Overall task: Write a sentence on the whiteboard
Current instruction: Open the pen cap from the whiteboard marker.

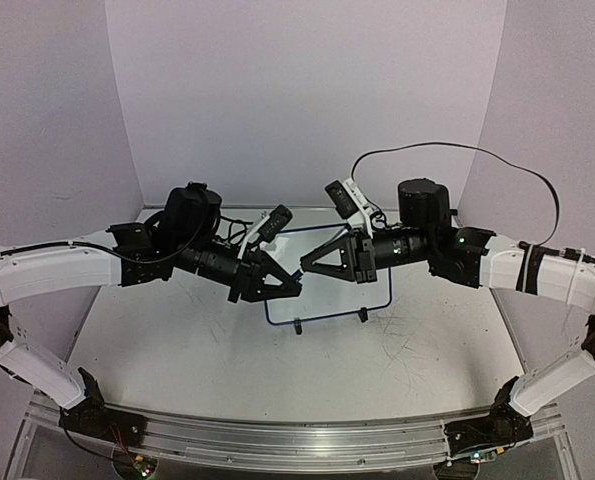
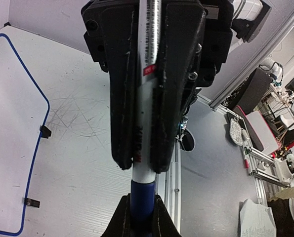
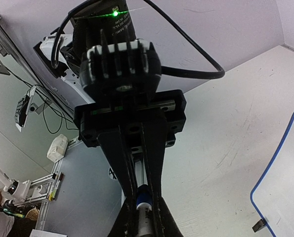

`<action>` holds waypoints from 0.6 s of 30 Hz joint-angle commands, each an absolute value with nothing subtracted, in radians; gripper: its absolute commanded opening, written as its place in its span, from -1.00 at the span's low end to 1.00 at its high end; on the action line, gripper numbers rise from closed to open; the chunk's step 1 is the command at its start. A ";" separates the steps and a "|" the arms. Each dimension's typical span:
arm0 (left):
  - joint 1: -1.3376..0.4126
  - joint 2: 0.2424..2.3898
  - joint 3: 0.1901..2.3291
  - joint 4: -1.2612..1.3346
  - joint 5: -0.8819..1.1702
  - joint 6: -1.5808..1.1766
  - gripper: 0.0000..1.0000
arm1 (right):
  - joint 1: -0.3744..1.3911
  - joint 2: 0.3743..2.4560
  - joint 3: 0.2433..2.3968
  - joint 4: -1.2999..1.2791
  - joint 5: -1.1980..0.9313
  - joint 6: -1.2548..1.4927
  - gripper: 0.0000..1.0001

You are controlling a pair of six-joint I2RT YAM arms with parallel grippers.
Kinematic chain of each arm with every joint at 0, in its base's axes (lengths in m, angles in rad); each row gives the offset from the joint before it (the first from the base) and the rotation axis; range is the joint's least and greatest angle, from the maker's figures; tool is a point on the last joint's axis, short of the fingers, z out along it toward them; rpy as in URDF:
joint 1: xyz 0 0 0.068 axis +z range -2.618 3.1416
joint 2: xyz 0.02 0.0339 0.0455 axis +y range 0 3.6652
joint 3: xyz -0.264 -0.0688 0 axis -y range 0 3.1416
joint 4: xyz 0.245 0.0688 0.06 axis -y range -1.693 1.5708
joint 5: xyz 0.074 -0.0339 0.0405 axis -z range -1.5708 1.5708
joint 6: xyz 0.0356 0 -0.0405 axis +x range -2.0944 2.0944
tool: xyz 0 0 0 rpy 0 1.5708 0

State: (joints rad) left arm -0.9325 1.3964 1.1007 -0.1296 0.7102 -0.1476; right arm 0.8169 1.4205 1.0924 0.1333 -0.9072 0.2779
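The whiteboard (image 1: 352, 298), white with a thin blue frame, stands on the table behind both grippers; its edge also shows in the left wrist view (image 2: 8, 123) and the right wrist view (image 3: 290, 173). No sentence shows on the parts of the board in view. A marker (image 1: 300, 273) hangs between the two grippers above the table. My left gripper (image 2: 142, 203) is shut on its blue cap (image 2: 143, 195). My right gripper (image 3: 143, 210) is shut on its white barrel (image 3: 147, 219). In the top view the left gripper (image 1: 289, 287) and right gripper (image 1: 309, 264) meet tip to tip.
The board rests on two black feet (image 1: 297, 326). A scratched grey-white tabletop (image 1: 207, 350) lies below. A metal rail (image 1: 277, 440) runs along the near edge, and a black cable (image 1: 477, 150) loops above the right arm. Pale walls enclose the back and sides.
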 commanded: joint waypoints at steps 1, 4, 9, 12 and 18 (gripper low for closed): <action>-0.930 1.382 1.140 -0.111 0.669 -0.123 -1.00 | 0.803 1.359 1.079 0.151 -0.873 0.285 -1.00; -0.928 1.373 1.113 -0.122 0.657 -0.095 -1.00 | 0.753 1.316 1.063 0.153 -0.873 0.293 -1.00; -0.896 1.318 1.037 -0.150 0.608 -0.048 -1.00 | 0.554 1.215 1.019 0.153 -0.959 0.295 -1.00; -0.867 1.263 0.998 -0.162 0.604 -0.041 -1.00 | 0.428 1.138 1.007 0.135 -0.974 0.276 -1.00; -0.827 1.143 0.920 -0.187 0.298 -0.133 -1.00 | 0.382 1.048 0.970 0.106 -0.741 0.266 -1.00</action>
State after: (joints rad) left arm -0.8488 1.2422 0.9649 -0.1861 0.5491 -0.0753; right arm 0.3744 1.0795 0.9893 0.1174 -0.8823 0.2727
